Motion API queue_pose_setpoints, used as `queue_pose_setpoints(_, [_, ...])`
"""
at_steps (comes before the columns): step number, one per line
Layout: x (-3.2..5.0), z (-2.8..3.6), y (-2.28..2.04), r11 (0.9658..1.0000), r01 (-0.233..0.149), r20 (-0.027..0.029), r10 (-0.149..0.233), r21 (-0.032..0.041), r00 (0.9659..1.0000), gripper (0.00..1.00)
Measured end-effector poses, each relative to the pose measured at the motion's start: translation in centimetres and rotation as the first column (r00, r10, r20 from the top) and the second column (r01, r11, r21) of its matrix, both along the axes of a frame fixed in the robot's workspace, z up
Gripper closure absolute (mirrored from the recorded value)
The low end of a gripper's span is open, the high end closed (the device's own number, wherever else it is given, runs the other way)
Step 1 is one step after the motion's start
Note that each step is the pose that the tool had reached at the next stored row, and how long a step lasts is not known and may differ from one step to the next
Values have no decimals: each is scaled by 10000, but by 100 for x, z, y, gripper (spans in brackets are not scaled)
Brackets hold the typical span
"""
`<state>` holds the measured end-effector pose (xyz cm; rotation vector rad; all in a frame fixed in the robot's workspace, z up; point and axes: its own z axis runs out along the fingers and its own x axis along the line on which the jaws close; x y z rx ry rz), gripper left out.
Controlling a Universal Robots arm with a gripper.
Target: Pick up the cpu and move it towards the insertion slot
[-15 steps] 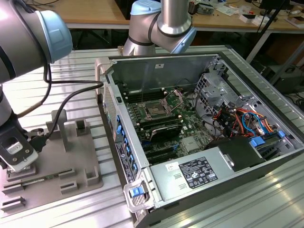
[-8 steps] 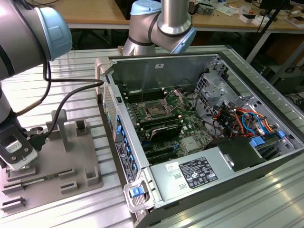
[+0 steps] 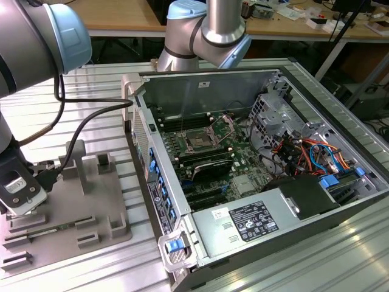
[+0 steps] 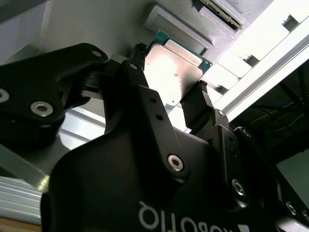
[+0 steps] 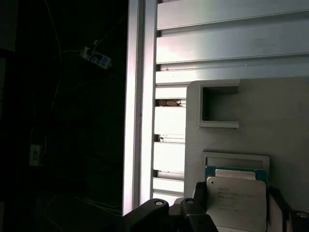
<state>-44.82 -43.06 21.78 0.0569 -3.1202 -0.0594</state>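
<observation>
— Over the tray [image 3: 91,204], at the exterior view's left: is that where the end effector [image 4: 171,68] is?
— Yes, low over the tray's edge on that side, with the cpu [image 4: 177,73] right between the fingers [image 4: 202,94].
— Clamped on it?
— Looks so. In both wrist views a finger presses each of two opposite edges. Whether the chip is clear of its pocket, I can't tell.
— How does it lie?
— Flat, silver top facing the wrist, green rim showing along one free edge. It's not quite square, so it has a long axis. The grip runs straight across it.
— And the slot [image 3: 197,141]?
— Well apart, toward the exterior view's right, on the green board inside the open case [image 3: 182,79]. The case wall stands between tray and slot, and I'd judge the slot sits lower than that wall's rim.
— Plate open?
— It appears hinged back, with the dark socket bare.
— Tray and case both on the ribbed surface [image 3: 103,91]?
— Yes, side by side.
</observation>
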Motion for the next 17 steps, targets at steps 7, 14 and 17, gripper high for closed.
queue_pose_setpoints(7, [0,78,0,10000,0,0,0,0,10000,45])
queue_pose_setpoints(14, [0,139,0,10000,0,0,0,0,10000,45])
queue_pose_setpoints(17, [0,163,0,10000,0,0,0,0,10000,45])
